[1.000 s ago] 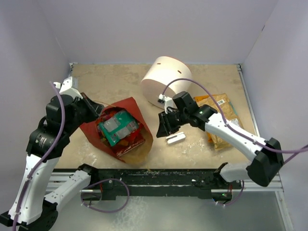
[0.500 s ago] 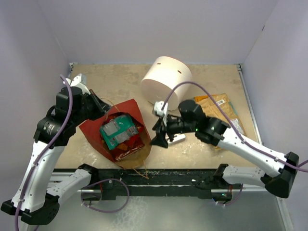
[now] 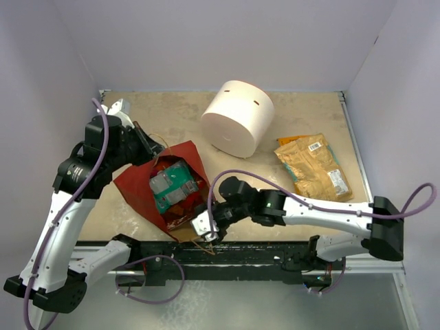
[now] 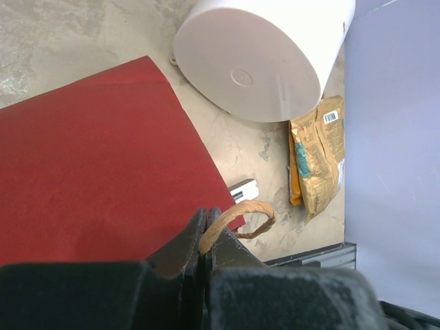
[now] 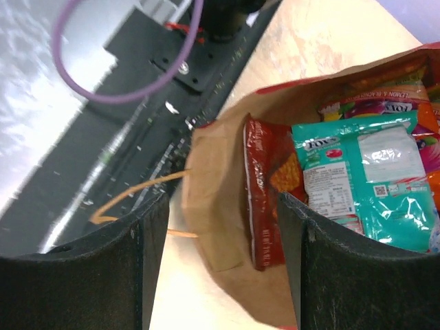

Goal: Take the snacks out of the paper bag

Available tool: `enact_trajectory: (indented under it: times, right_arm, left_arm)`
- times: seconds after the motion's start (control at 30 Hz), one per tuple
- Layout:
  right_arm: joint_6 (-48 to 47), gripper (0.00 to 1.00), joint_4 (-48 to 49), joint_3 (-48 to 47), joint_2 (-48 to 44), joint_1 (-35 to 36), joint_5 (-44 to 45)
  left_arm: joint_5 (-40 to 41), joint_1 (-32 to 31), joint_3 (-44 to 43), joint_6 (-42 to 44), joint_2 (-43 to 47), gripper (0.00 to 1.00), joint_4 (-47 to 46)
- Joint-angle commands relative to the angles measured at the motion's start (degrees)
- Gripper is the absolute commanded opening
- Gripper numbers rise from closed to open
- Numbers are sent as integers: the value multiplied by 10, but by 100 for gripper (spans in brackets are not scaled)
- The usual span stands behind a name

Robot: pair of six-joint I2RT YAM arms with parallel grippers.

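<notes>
The worktop (image 3: 172, 113) is walled on its left, far and right edges, and a dark rail (image 3: 261, 253) runs along the near edge. The white cylinder (image 3: 237, 117) lies on its side near the middle of the far edge. Bare surface shows between it and the paper bag (image 3: 137, 189), which lies toward the near left corner with its brown mouth facing the near edge. The right arm stretches along the near edge.

The left end effector (image 4: 205, 223) is pinched tight on one twine handle (image 4: 240, 216) at the bag's far side. A small white block (image 4: 244, 189) lies to the right of the bag.

The right end effector (image 5: 221, 206) is spread wide. Its fingers (image 5: 148, 261) straddle the bag's brown lip at the near side and grip nothing. A second twine loop (image 5: 130, 199) hangs just outside.

Inside the bag there is one teal packet (image 5: 357, 179) on top, one red packet (image 5: 265, 185) on edge beside it, and at least one orange-and-pink packet (image 5: 385, 93) beneath. One yellow packet (image 3: 313, 165) lies out by the right edge. Whether another lies under it I cannot tell.
</notes>
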State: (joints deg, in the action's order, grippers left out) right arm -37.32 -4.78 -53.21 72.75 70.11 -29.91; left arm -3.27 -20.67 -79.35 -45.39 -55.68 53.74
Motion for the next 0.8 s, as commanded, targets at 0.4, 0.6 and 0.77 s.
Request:
enact_trajectory:
  times: [0.4, 0.6, 0.77]
  right_arm:
    - [-179, 63, 135, -40, 222, -1, 155]
    - [-173, 54, 209, -28, 268, 0, 194]
    - [-166, 45, 287, -8, 294, 0, 214]
  left_arm:
    - [-93, 0, -15, 27, 7, 0, -3]
    - [-103, 1, -18, 39, 1, 0, 6]
    - [-75, 0, -24, 50, 13, 0, 19]
